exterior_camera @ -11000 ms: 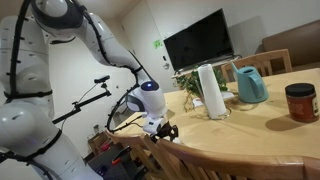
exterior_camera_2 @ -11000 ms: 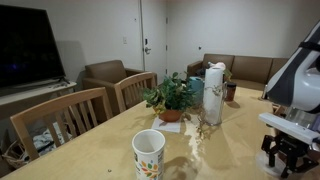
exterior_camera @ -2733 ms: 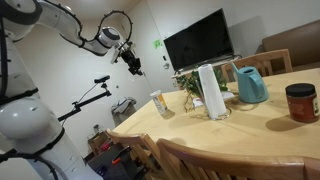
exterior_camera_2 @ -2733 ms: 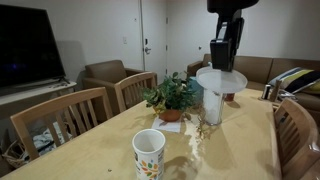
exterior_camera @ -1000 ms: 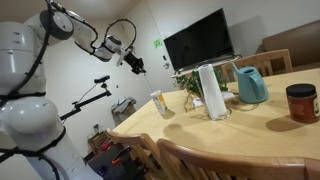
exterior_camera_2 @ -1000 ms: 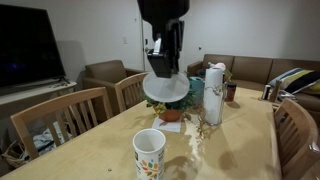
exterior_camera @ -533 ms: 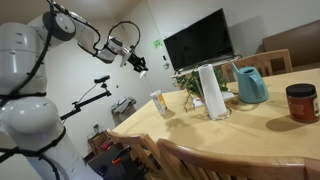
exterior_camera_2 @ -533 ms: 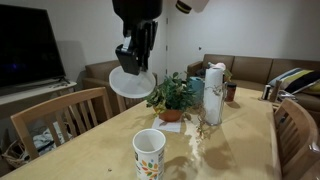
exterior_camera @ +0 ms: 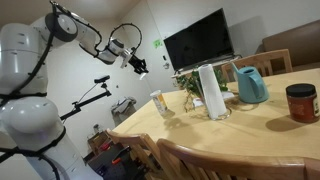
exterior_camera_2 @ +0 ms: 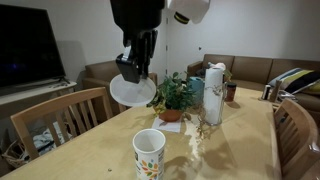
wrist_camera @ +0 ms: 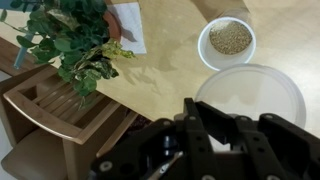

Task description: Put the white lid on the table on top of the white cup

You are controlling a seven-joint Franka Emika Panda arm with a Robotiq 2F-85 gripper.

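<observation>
The white cup [exterior_camera_2: 149, 153] with yellowish print stands upright near the table's corner; it also shows as the cup [exterior_camera: 159, 103] and, from above, as the cup [wrist_camera: 228, 40] with a brownish inside. High above it, my gripper [exterior_camera_2: 136, 68] is shut on the rim of the white lid [exterior_camera_2: 132, 92], a flat round disc hanging tilted. In the wrist view the white lid [wrist_camera: 250, 95] sits just below the cup's mouth and does not cover it. My gripper [wrist_camera: 220, 120] holds the lid's near edge. In an exterior view the gripper [exterior_camera: 136, 66] hangs left of the table.
A potted plant [exterior_camera_2: 172, 97] on a napkin, a tall white roll [exterior_camera_2: 213, 92] and a teal jug [exterior_camera: 250, 85] stand behind the cup. A red jar [exterior_camera: 300, 102] is further along the table. Wooden chairs [exterior_camera_2: 60, 118] line the table's edge.
The gripper with the lid has risen high from low at the table and swung sideways toward the cup. The cup has not moved.
</observation>
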